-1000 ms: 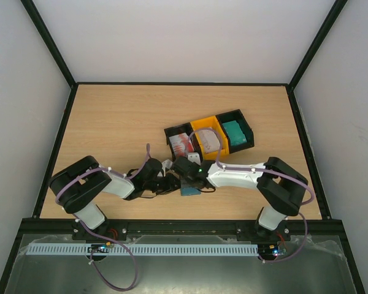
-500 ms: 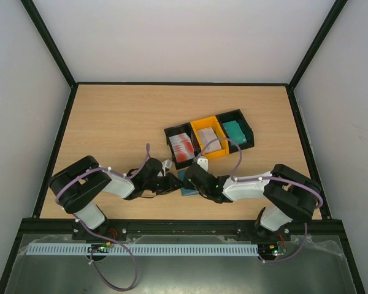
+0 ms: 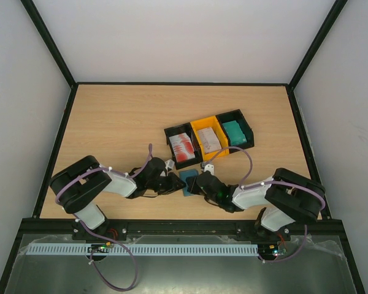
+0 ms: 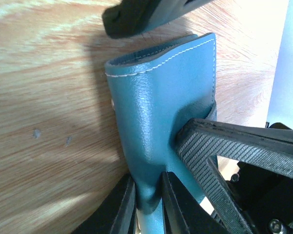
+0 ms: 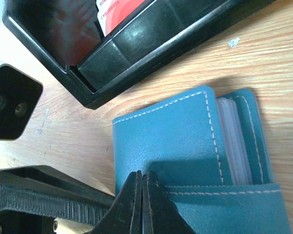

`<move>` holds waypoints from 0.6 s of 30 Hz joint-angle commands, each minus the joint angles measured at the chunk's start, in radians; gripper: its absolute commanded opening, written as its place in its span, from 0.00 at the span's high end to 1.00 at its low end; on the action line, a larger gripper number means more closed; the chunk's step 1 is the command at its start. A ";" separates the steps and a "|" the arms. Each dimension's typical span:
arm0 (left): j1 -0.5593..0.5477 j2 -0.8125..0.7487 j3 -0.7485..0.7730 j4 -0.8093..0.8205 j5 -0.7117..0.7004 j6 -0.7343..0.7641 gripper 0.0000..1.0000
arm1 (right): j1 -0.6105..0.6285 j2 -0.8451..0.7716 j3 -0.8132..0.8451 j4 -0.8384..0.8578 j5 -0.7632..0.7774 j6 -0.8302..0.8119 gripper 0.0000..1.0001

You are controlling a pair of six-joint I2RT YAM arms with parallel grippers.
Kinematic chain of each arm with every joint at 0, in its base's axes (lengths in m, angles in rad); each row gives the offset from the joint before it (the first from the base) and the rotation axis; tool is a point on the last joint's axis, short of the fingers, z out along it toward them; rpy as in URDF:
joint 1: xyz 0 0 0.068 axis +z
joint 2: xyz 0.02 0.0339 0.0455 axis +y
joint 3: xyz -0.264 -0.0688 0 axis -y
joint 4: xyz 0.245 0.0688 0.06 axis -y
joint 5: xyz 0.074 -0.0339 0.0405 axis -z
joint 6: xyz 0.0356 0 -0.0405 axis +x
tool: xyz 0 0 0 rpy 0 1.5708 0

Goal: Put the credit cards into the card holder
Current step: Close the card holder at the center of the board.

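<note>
The blue-teal card holder (image 3: 187, 181) lies on the table between my two grippers. My left gripper (image 4: 147, 181) is shut on the card holder (image 4: 161, 97), pinching its left edge so the cover buckles. My right gripper (image 5: 142, 176) is shut, its tips pressed together against the cover of the card holder (image 5: 176, 141), with nothing between them. Clear sleeves (image 5: 229, 141) show inside the holder's open side. The credit cards sit in three bins: red-and-white ones (image 3: 181, 147), whitish-grey ones (image 3: 210, 141) and green-teal ones (image 3: 235, 131).
The joined row of bins, black (image 3: 172, 136), yellow (image 3: 202, 124) and black (image 3: 248, 128), stands just behind the holder. The black bin's wall (image 5: 136, 44) is very close to the holder. Black frame rails border the table.
My right arm has turned its shut gripper in place at the holder. The left gripper has kept its hold and place.
</note>
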 commanded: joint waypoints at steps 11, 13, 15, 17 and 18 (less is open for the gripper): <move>-0.012 0.015 0.016 -0.095 -0.097 0.017 0.80 | -0.096 -0.166 0.222 -0.541 -0.117 -0.115 0.87; -0.012 0.011 0.016 -0.095 -0.097 0.018 0.80 | -0.103 -0.195 0.256 -0.587 -0.118 -0.130 0.84; -0.012 0.009 0.016 -0.095 -0.096 0.020 0.79 | -0.108 -0.219 0.281 -0.630 -0.108 -0.140 0.81; -0.011 0.010 0.017 -0.093 -0.093 0.021 0.78 | -0.109 -0.242 0.287 -0.663 -0.090 -0.141 0.80; -0.012 0.011 0.017 -0.091 -0.091 0.021 0.78 | -0.111 -0.247 0.288 -0.687 -0.070 -0.138 0.80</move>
